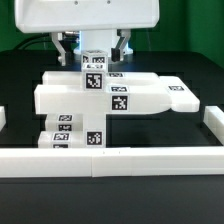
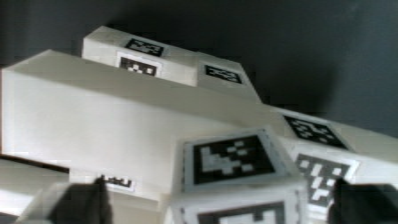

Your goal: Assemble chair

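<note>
The chair is a cluster of chunky white tagged parts. In the exterior view a small tagged block [image 1: 93, 62] stands upright on top of the wide flat panels [image 1: 70, 95]. My gripper [image 1: 93, 52] straddles this block from above, open, with a gap showing between each finger and the block's sides. In the wrist view the same block [image 2: 231, 160] shows its tags between my dark fingers [image 2: 80, 205], and the gripper [image 2: 222, 208] is not touching it. A big plain white part [image 2: 89, 110] lies beside the block. Shorter tagged pieces [image 1: 75, 132] lie below the panels.
A long white border rail [image 1: 120, 160] runs along the front, with its side pieces at the exterior view's left [image 1: 3, 118] and right [image 1: 213, 120]. The table is black. Another tagged part [image 2: 169, 55] lies beyond the big one in the wrist view.
</note>
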Controlling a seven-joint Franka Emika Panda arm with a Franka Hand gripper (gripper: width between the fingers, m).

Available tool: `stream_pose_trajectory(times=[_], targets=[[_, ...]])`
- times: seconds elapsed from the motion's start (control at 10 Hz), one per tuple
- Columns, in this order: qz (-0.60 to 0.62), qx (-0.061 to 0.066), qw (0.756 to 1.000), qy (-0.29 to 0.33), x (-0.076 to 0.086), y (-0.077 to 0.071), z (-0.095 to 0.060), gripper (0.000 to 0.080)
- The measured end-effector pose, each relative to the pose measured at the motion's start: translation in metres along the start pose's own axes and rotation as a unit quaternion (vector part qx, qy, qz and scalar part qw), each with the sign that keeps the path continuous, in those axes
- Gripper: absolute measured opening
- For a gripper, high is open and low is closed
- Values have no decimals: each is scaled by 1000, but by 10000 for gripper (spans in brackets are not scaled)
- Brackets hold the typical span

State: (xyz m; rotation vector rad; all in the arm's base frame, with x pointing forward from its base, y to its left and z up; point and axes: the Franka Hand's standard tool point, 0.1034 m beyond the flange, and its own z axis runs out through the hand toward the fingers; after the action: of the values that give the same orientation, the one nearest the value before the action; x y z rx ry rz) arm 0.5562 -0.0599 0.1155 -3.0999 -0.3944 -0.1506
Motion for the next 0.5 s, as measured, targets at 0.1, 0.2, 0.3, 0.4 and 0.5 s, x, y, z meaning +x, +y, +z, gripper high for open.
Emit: stream_pose_trajectory(times=[0.1,0.2,0.3,0.4,0.5], targets=[[3,0,1000,0,0,0,0,524],[14,0,1000,0,0,0,0,341],[14,0,1000,0,0,0,0,341],[32,0,999,0,0,0,1,284],[67,0,998,0,0,0,1,284]])
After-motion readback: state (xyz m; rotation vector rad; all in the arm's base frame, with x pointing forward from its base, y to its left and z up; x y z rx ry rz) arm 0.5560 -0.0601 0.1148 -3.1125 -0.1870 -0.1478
